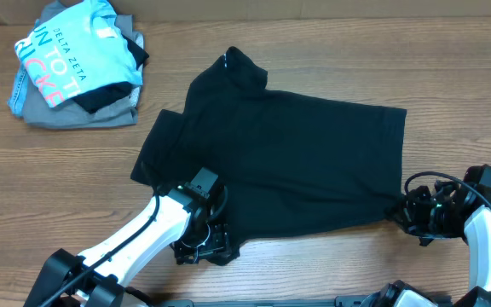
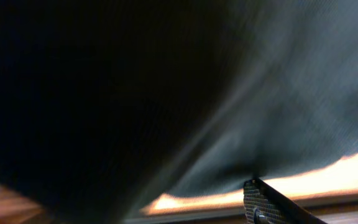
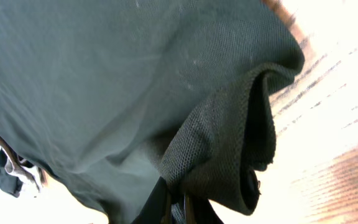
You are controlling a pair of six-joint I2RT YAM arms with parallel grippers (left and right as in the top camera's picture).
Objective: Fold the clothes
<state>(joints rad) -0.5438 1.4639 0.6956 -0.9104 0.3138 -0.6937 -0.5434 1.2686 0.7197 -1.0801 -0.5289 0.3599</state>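
Overhead – black T-shirt: the black T-shirt (image 1: 288, 162) lies spread across the middle of the table (image 1: 314, 273), mostly flat. A raised bump of cloth sticks out at its 11 o'clock edge, with a tiny pale speck on it.
Overhead – left hand: the left hand (image 1: 201, 249) sits at the shirt's 7 o'clock corner, right on the edge of the cloth. It is dark against dark fabric, and it is partly open.
Overhead – right hand: the right hand (image 1: 407, 213) is at the shirt's 4 o'clock corner, touching the cloth where it bunches to a point.
Overhead – pile: at the table's 10 o'clock, well apart from the T-shirt, a light blue shirt (image 1: 66, 55) with pink letters lies on top of a grey garment (image 1: 75, 115).

Left wrist – cloth: blurred black fabric (image 2: 135, 93) fills nearly the whole view, from 9 o'clock round to 3 o'clock.
Left wrist – finger: one textured finger (image 2: 263, 199) shows at 5 o'clock, its tip just under the edge of the cloth. The other is hidden.
Left wrist – table: a bright strip of wood (image 2: 328, 174) shows at 4 o'clock.

Right wrist – cloth: the shirt (image 3: 104, 81) hangs across the view, with a thick rolled fold (image 3: 229, 149) toward 4 o'clock.
Right wrist – hand: the fingers (image 3: 166, 208) at 6 o'clock are closed, pinching the gathered fabric of the T-shirt.
Right wrist – table: overexposed wood (image 3: 340, 93) shows at 3 o'clock.
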